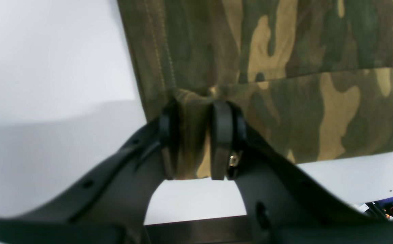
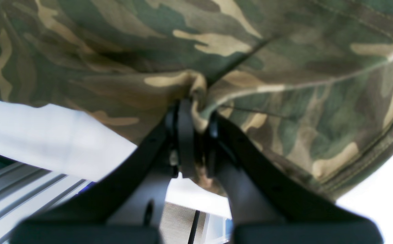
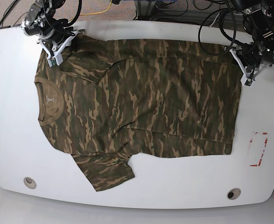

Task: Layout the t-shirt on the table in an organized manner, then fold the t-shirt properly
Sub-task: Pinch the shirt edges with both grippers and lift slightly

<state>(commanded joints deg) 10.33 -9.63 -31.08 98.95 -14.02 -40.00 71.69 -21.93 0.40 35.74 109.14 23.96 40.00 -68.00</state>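
While the t-shirt (image 3: 137, 107) lies spread flat across the white surface (image 3: 183, 186), collar to the left of the base view, we judge both arms hold its far edge to keep it straight. Left gripper (image 1: 199, 142) pinches the hem corner; right gripper (image 2: 196, 135) pinches bunched cloth at the far sleeve. Red tape outline (image 3: 259, 149) and two grommet holes (image 3: 30, 182) mark the surface; cables (image 3: 211, 18) hang behind.

The left gripper (image 1: 196, 142) is closed, its black jaws pinching a fold of the t-shirt (image 1: 284, 101), with its arm reaching in from the base view's upper right. The right gripper (image 2: 196, 142) is likewise clamped on bunched cloth at that view's upper left.
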